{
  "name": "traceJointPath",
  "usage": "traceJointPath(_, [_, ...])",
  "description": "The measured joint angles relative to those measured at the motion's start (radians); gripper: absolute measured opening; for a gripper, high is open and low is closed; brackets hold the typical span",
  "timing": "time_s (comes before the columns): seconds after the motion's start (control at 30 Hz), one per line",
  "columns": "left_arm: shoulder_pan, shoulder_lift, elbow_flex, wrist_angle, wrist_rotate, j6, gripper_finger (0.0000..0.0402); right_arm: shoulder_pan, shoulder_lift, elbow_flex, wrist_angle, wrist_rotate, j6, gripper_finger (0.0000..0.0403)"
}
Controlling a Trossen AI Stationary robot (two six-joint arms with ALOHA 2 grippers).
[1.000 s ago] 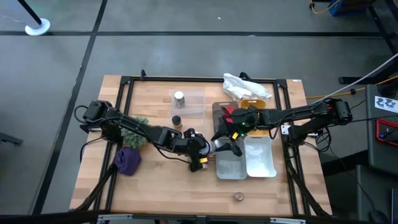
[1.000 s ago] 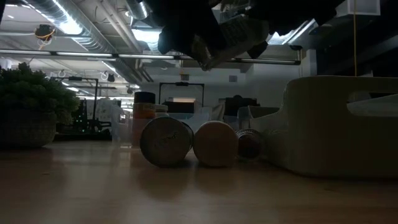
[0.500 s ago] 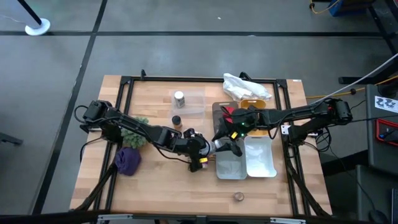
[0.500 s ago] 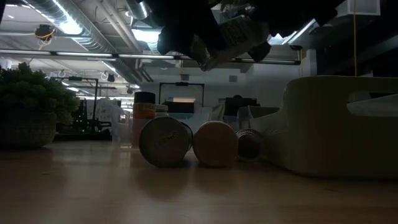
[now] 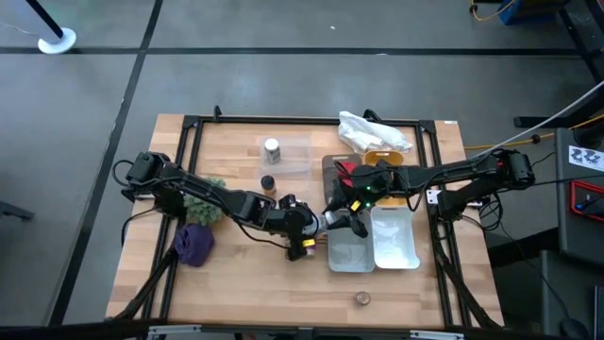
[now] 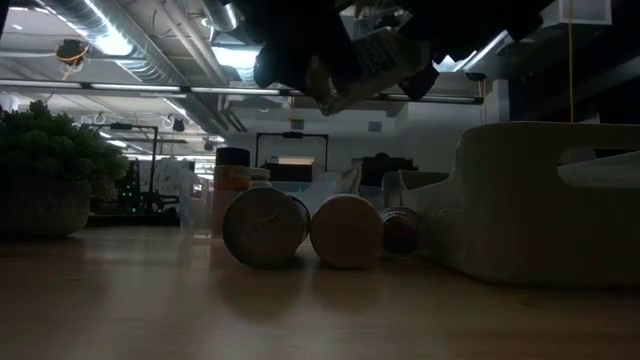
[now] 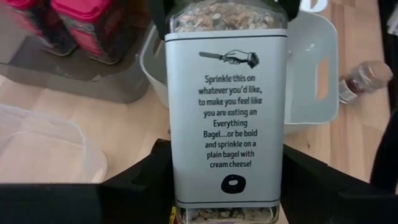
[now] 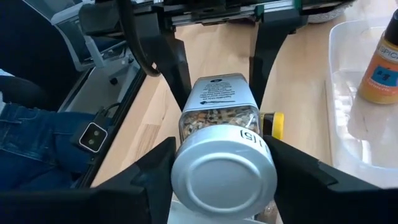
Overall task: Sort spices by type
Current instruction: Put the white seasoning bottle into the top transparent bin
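We are mid-handover: the silver-capped bagel seasoning jar [image 8: 217, 134] sits between the left end effector [image 5: 316, 227] and right end effector [image 5: 347, 219], both touching it, just beside the white bin [image 5: 394, 241]. Other jars still lie unsorted.

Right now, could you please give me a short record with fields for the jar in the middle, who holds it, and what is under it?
object: seasoning jar, silver cap, white label with bagel text
position: lifted above the table, between both arms
left gripper: at the jar's base end, fingers on either side
right gripper: at the cap end, fingers on either side
grip: cannot tell which gripper holds the jar
below and beside: white bins, wooden table
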Motion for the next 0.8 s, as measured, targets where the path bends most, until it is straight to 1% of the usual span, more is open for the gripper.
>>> traceJointPath(0.17, [0.018,0.000,0.000,-0.012,0.080,0.021,0.0238,0.000,0.001,0.000,-0.007,0.018,0.000,0.0210])
traceJointPath(0.3, [0.043,-0.016,0.000,-0.111,0.098,0.020,0.0248,-0.001,0.001,0.000,-0.006,0.042,-0.001,0.0210])
traceJointPath(0.37, [0.056,-0.032,0.000,-0.178,0.098,0.034,0.0250,-0.001,0.001,0.000,-0.009,0.076,-0.002,0.0210])
traceJointPath(0.5, [0.070,-0.074,0.000,-0.254,0.095,0.082,0.0250,-0.028,0.001,0.000,-0.020,0.131,-0.003,0.0210])
traceJointPath(0.63, [0.070,-0.135,0.000,-0.307,0.079,0.126,0.0251,-0.086,0.001,0.002,-0.003,0.183,-0.002,0.0210])
traceJointPath(0.73, [0.079,-0.188,0.000,-0.376,0.036,0.124,0.0251,-0.145,0.001,0.026,-0.015,0.199,-0.003,0.0210])
traceJointPath(0.8, [0.089,-0.225,0.000,-0.422,-0.014,0.121,0.0251,-0.187,0.011,0.057,-0.022,0.202,-0.005,0.0210])
